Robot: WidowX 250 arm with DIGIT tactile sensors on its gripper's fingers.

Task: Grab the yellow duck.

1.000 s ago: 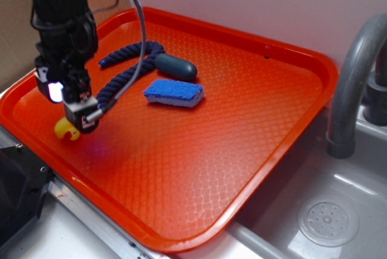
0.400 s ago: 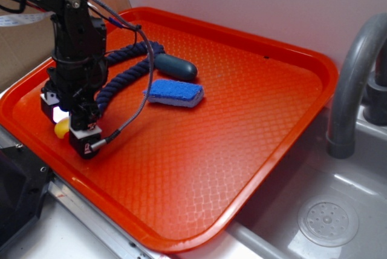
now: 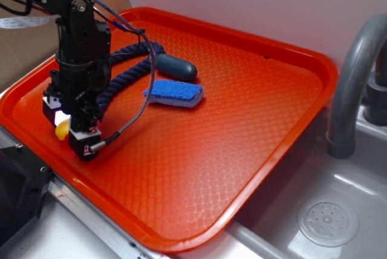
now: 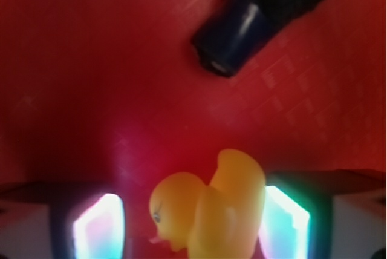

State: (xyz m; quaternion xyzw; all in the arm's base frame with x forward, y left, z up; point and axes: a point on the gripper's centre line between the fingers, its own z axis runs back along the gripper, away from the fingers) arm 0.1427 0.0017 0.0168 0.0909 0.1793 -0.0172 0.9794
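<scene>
The yellow duck sits on the orange tray near its front left rim, mostly hidden behind the black arm in the exterior view. My gripper is down at tray level and straddles it. In the wrist view the duck lies on its side between the two lit fingers, beak to the left. The right finger is against its body. A clear gap of red tray separates the left finger from its head. The gripper is open around the duck.
A blue sponge lies mid-tray. A navy rope with a dark handle curls behind the arm; its capped end shows ahead of the fingers. A grey faucet and sink drain are at the right.
The gripper has come down from above the duck to tray level, so its fingers now stand on either side of the duck. Little has moved in the last half second.
</scene>
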